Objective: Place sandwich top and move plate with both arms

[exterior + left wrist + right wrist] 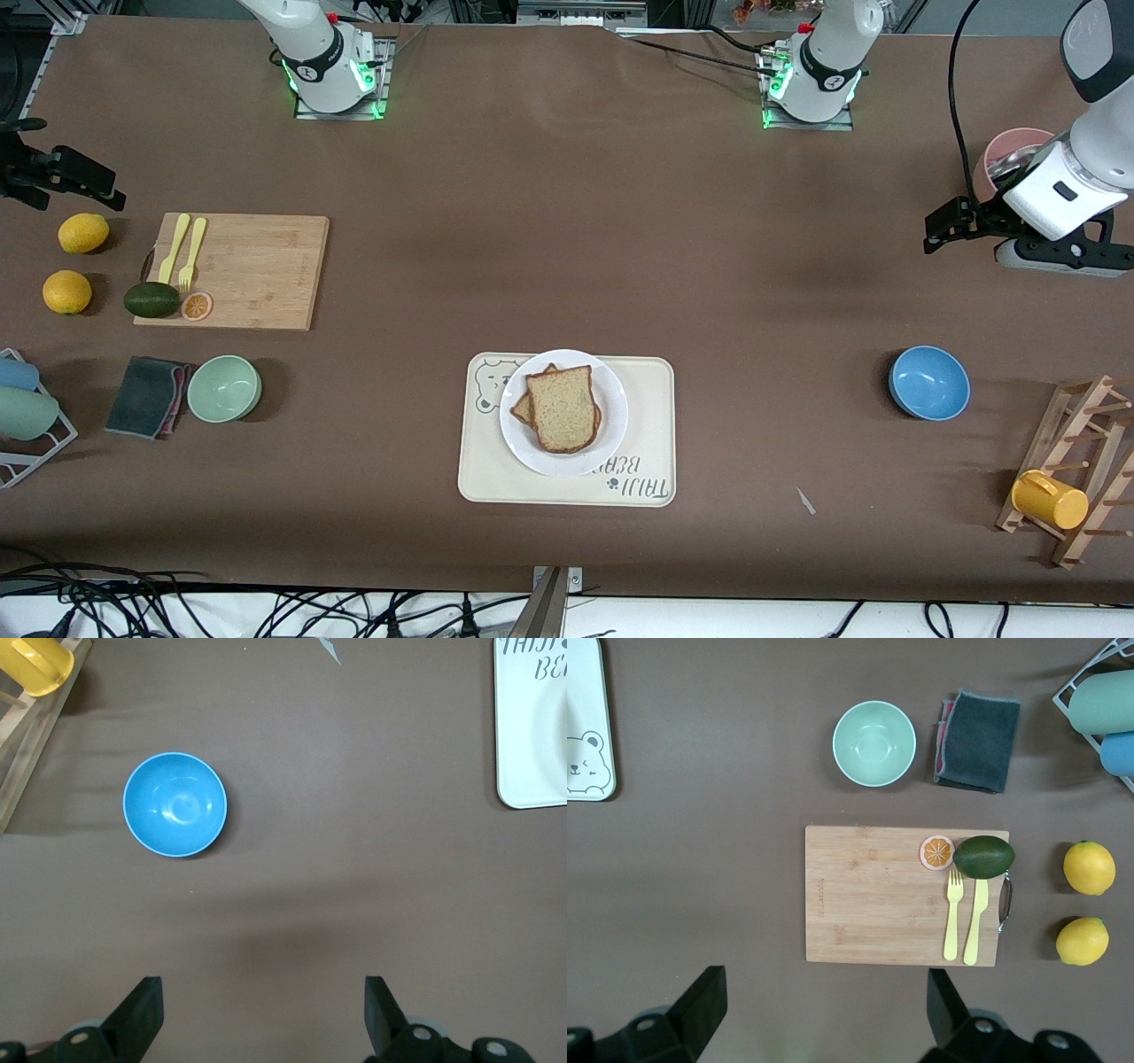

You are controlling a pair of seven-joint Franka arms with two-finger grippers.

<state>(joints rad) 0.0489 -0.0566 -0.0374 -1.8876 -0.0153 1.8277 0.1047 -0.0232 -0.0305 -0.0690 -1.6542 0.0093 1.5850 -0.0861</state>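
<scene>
The sandwich top (561, 408), a speckled tan slice with a brown crust, lies on another slice (521, 409) on the white plate (611, 427). The plate sits on the cream bear-print tray (651, 465), nearer the front camera at mid-table. No egg shows. My left gripper (937, 232) is open and empty at the left arm's end of the table; in its wrist view (261, 992) it is over bare table, with the tray's corner (523, 744) in view. My right gripper (93, 184) is open and empty at the right arm's end, over bare table beside the cutting board (904, 895).
A blue bowl (928, 382) and a wooden rack with a yellow mug (1050, 499) stand toward the left arm's end, a pink cup (1010, 151) by the left arm. A green bowl (223, 387), dark cloth (146, 396), cutting board (257, 270) and two lemons (83, 232) lie toward the right arm's end.
</scene>
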